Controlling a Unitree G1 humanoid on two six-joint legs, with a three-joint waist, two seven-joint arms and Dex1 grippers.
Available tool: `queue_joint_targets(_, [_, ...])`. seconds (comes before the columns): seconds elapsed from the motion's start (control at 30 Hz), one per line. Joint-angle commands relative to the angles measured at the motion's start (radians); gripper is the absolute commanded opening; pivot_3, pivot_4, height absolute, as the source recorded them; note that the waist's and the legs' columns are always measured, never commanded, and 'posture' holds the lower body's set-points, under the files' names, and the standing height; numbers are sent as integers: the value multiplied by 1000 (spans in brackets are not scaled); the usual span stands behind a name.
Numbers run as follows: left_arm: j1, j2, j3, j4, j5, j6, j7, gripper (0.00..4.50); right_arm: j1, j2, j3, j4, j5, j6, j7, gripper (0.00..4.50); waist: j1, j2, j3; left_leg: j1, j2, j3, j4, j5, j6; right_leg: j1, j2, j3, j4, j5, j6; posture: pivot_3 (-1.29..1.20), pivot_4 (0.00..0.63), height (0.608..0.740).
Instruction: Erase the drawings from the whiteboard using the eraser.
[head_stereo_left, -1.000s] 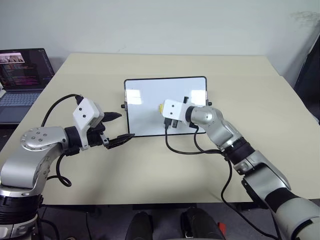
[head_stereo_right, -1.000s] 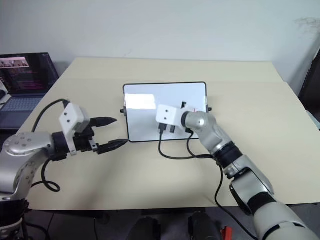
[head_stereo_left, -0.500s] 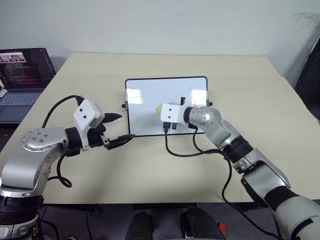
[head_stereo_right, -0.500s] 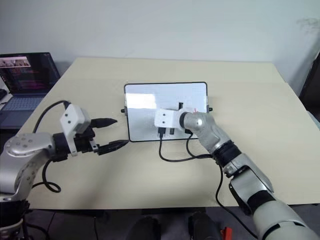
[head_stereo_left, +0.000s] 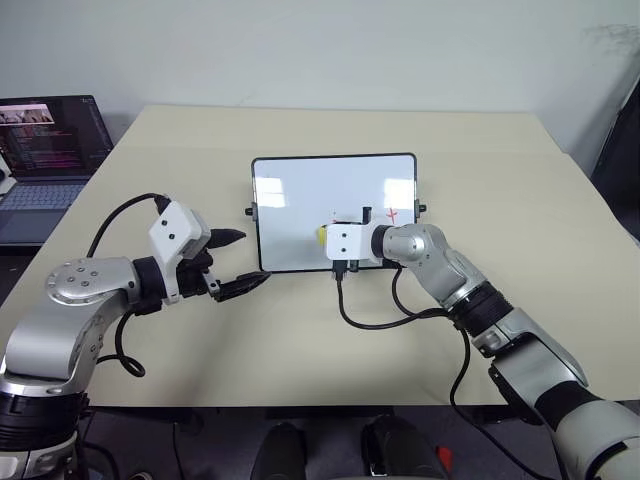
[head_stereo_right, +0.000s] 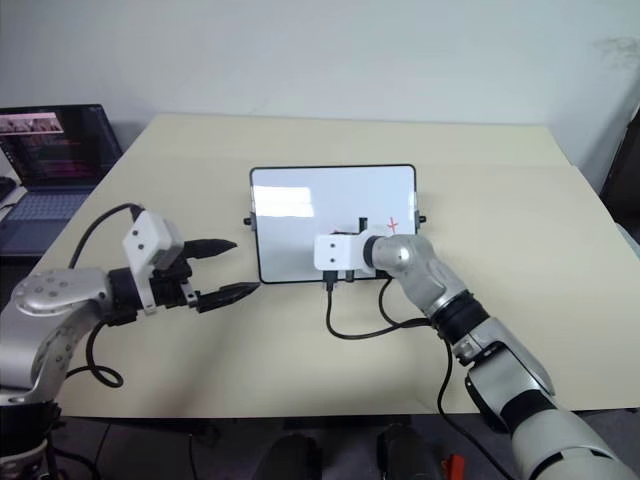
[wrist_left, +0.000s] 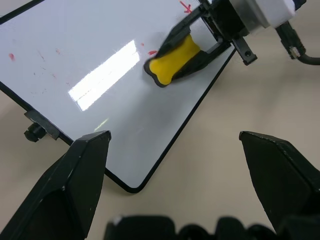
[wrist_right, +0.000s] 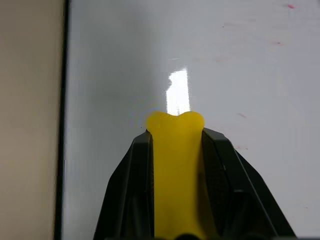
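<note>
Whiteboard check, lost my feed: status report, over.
Right end effector shut on eraser, on whiteboard. Left end effector open, off board. Red cross remains. Nothing in the way.

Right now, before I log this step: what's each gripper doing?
Left gripper: open, empty, beside the whiteboard.
Right gripper: shut on the eraser, over the whiteboard.

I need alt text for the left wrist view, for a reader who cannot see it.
The right claw, shut on a yellow eraser, holds it on the glossy whiteboard beside a small red mark. Below, the left claw is open over the beige table, holding nothing.
</note>
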Motion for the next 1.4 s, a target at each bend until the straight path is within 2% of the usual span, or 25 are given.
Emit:
queue_joint_targets(0.03, [-37,-2,-8,-10,-8,-23,-14,4500,6,-65,-46,10,-30,52,-3,996,2,0,0,0,0,0,0,0,0,0,0,0,0,0,0,0,150,740])
queue_joint_targets(0.27, [-87,-15,-48,26,1,-39,-29,4500,93,-102,5,-85,-25,112,152,996,-2,-1,0,0,0,0,-1,0,0,0,0,1,-1,0,0,0,150,740])
queue_joint_targets(0.57, [-101,-11,-63,44,5,-51,-54,4500,-9,-5,-53,-9,-45,44,-81,996,-10,0,0,2,0,0,-1,0,0,0,1,2,0,1,0,0,150,740])
queue_joint_targets(0.7, [-94,-11,-64,35,2,-49,-58,4500,-11,1,-20,17,-47,33,-38,996,-6,0,0,1,0,0,-1,0,0,0,1,2,-1,0,0,0,150,740])
queue_joint_targets(0.87, [-91,-13,-58,33,3,-50,-49,4500,27,-27,23,-10,-50,34,96,996,-6,0,0,1,0,0,-2,0,0,0,1,3,-2,0,0,0,150,740])
queue_joint_targets(1.03, [-65,-16,-49,18,1,-50,-39,4500,-51,20,-43,61,-72,-26,-119,996,-10,0,0,2,0,0,-2,0,0,0,1,3,-1,0,0,0,150,740])
queue_joint_targets(1.1, [-64,-19,-48,15,1,-50,-34,4500,-61,20,-37,79,-59,-43,-101,996,-9,0,1,2,0,0,-1,0,0,-1,1,2,-1,0,0,0,150,740])
queue_joint_targets(1.2, [-53,-19,-39,3,-2,-49,-24,4500,-12,-15,18,52,-33,-22,83,996,-5,0,1,1,0,0,-2,0,0,-1,1,2,-1,0,0,0,150,740])
queue_joint_targets(1.23, [-46,-19,-36,-2,-3,-49,-19,4500,5,-22,23,40,-33,-29,96,996,-4,0,0,1,0,0,-2,0,0,0,1,3,-1,0,0,0,150,740])
queue_joint_targets(1.27, [-41,-19,-34,-5,-4,-49,-16,4500,16,-25,22,31,-35,-36,97,996,-4,0,0,1,0,0,-2,0,0,0,0,2,-2,0,0,0,150,740])
queue_joint_targets(1.4, [-30,-22,-35,-17,-7,-46,-9,4500,-25,5,-47,56,-55,-43,-62,996,-5,0,1,0,1,0,-2,-1,0,-1,0,3,-2,0,0,0,150,740])
